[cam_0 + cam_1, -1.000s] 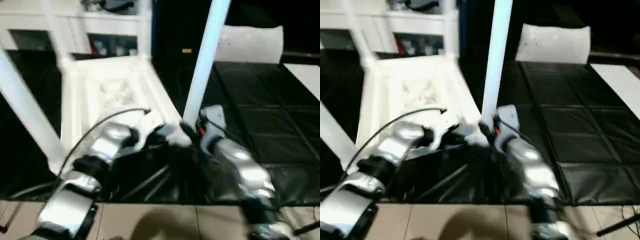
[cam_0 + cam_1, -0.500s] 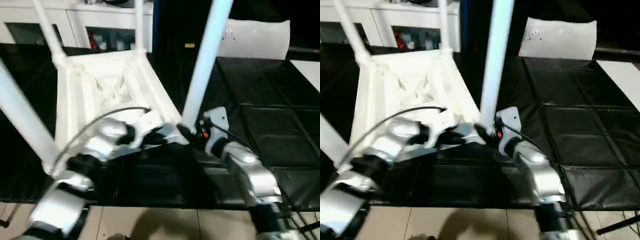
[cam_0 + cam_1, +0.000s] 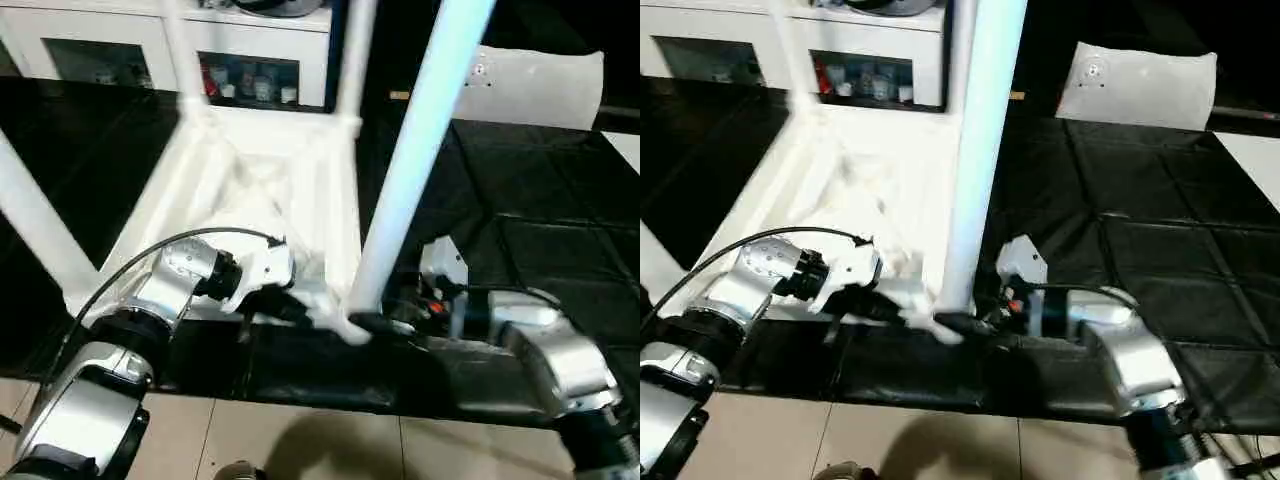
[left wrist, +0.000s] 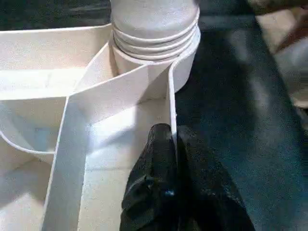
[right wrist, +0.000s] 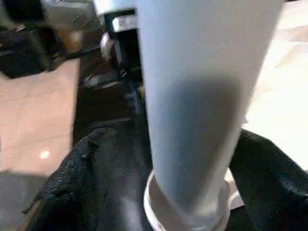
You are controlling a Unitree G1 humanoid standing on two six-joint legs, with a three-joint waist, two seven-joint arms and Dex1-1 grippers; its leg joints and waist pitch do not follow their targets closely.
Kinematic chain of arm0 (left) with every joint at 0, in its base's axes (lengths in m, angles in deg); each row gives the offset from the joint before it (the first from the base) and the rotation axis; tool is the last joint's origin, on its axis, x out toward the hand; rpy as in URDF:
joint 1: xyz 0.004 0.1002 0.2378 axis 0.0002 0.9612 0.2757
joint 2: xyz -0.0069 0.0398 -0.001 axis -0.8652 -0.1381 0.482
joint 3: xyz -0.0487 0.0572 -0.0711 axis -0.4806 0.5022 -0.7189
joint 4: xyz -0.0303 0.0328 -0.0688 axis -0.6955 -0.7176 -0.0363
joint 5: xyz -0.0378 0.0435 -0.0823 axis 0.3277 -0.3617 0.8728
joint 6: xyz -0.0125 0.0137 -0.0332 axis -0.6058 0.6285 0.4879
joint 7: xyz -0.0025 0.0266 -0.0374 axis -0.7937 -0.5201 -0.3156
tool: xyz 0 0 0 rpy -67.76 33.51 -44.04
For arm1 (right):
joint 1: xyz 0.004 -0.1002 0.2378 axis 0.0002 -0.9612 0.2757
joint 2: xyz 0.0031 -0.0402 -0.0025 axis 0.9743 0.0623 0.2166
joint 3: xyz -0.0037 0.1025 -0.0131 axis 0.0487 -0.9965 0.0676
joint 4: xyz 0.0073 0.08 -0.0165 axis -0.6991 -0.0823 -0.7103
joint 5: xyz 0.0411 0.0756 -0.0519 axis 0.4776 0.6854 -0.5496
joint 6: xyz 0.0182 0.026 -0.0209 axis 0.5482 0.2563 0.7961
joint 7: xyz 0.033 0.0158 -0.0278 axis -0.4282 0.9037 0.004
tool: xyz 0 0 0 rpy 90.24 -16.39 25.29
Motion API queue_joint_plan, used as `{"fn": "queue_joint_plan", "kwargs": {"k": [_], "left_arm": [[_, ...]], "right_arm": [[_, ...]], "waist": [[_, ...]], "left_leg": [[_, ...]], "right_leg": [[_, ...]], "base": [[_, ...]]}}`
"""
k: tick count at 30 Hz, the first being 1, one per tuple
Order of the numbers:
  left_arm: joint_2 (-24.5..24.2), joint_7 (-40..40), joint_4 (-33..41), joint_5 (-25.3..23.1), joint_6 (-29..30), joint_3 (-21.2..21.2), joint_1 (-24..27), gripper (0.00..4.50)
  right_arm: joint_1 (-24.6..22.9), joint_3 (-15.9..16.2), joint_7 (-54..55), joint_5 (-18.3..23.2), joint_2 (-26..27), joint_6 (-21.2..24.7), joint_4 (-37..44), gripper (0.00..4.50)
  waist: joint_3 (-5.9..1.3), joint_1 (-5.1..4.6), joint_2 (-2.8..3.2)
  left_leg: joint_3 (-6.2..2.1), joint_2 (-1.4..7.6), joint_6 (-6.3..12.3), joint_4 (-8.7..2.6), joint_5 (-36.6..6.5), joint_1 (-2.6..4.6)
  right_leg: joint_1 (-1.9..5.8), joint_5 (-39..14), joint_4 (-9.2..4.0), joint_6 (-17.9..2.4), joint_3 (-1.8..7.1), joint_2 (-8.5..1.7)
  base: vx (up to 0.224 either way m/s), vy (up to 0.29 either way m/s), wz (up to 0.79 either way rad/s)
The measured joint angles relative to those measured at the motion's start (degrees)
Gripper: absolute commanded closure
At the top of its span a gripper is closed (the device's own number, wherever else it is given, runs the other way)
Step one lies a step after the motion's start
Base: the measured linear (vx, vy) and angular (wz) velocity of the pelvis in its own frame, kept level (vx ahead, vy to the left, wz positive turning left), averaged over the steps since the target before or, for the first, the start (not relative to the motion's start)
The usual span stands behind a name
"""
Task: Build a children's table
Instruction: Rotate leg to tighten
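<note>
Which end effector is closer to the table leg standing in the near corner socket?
Right. The right end effector has its fingers on either side of the near leg, just above its base. The left end effector pinches the tabletop's rim beside that socket.

leg (image 3: 420, 140) top cut off, shelf items (image 3: 235, 82) blurred

one table top (image 3: 270, 190) — four legs (image 3: 420, 150) — two pincers (image 3: 300, 312)

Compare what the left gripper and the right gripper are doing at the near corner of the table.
The left gripper is shut, pinching the rim of the table top; the right gripper is open, its fingers either side of the leg. The left works from the table's side, the right from the mat side. Both sit at the same corner socket.
</note>
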Motion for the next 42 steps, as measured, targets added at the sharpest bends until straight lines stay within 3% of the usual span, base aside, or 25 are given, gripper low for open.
{"fn": "queue_joint_plan", "kwargs": {"k": [7, 16, 22, 28, 30, 33, 38, 42], "left_arm": [[-0.8, 4.1, 0.0, 0.3, -2.5, 1.2, 0.0, 4.5], [-1.3, 5.0, 0.0, 0.8, -3.6, 2.3, -0.2, 4.5], [-1.3, 5.0, -0.6, 0.8, -3.7, 2.6, -0.5, 4.5], [0.5, 0.4, -2.0, -1.4, -0.1, 2.1, -2.3, 4.5], [1.1, -3.1, -2.3, -1.9, 3.6, 1.3, -2.6, 4.5], [3.1, -8.9, -2.6, -2.3, 8.9, -0.3, -2.6, 4.5], [10.1, -22.9, -2.9, -2.4, 18.5, -4.4, -2.7, 4.5], [13.6, -30.8, -3.0, -2.5, 22.3, -5.6, -3.4, 4.5]], "right_arm": [[1.8, 1.5, -4.3, 0.3, -0.4, 0.1, -3.4, 1.63], [3.0, 2.4, -7.1, 0.5, -0.5, 0.1, -5.2, 2.41], [3.3, 2.4, -7.4, 0.6, -0.5, 0.2, -5.5, 2.54], [0.3, 0.3, 0.2, 0.6, 2.2, 5.0, -1.6, 2.55], [-0.7, -1.0, 6.0, -0.6, 4.7, 5.4, -0.9, 2.55], [-1.0, -2.9, 15.4, -3.1, 8.4, 6.4, -0.9, 2.56], [1.3, -7.7, 35.7, -8.6, 17.5, 10.2, -1.9, 2.57], [4.7, -9.2, 46.9, -11.8, 22.4, 10.6, -5.0, 2.57]], "waist": [[-0.01, 0.6, -0.02], [-0.01, 0.57, -0.03], [-0.01, 0.59, -0.03], [-0.02, 1.03, -0.02], [-0.01, 0.63, -0.01], [0.01, -0.65, 0.05], [0.0, -3.2, 0.11], [-0.03, -3.81, 0.19]], "left_leg": [[0.02, 0.0, 0.03, 0.04, 0.0, -0.05], [0.02, 0.01, 0.03, 0.14, 0.0, -0.09], [0.02, 0.01, 0.03, 0.15, 0.0, -0.09], [0.02, 0.01, -0.03, 0.26, 0.1, 0.08], [0.04, 0.0, -0.34, 0.2, 0.1, 0.32], [0.1, -0.02, -0.51, 0.14, 0.2, 0.72], [0.11, -0.04, -0.68, 0.13, 0.3, 0.73], [0.12, -0.03, -0.68, -0.05, 0.3, 0.69]], "right_leg": [[-0.02, 0.0, 0.02, 0.0, -0.01, -0.01], [-0.04, 0.0, 0.08, 0.0, -0.01, -0.01], [-0.05, 0.0, 0.09, 0.0, -0.01, -0.01], [-0.01, 0.0, 0.41, -0.1, 0.02, -0.05], [0.05, 0.1, 0.55, -0.2, 0.1, -0.05], [0.16, 0.2, 0.58, -0.4, 0.18, -0.1], [-0.07, 0.3, 0.42, -0.4, 0.17, -0.18], [-0.12, 1.0, 0.01, -0.3, 0.16, -0.17]], "base": [[0.0, 0.0, 0.0], [0.0, 0.0, 0.0], [0.0, 0.0, 0.0], [0.0, 0.0, 0.0], [-0.025, -0.003, -0.01], [-0.035, -0.003, -0.02], [0.0, 0.0, 0.0], [0.0, 0.0, 0.0]]}}
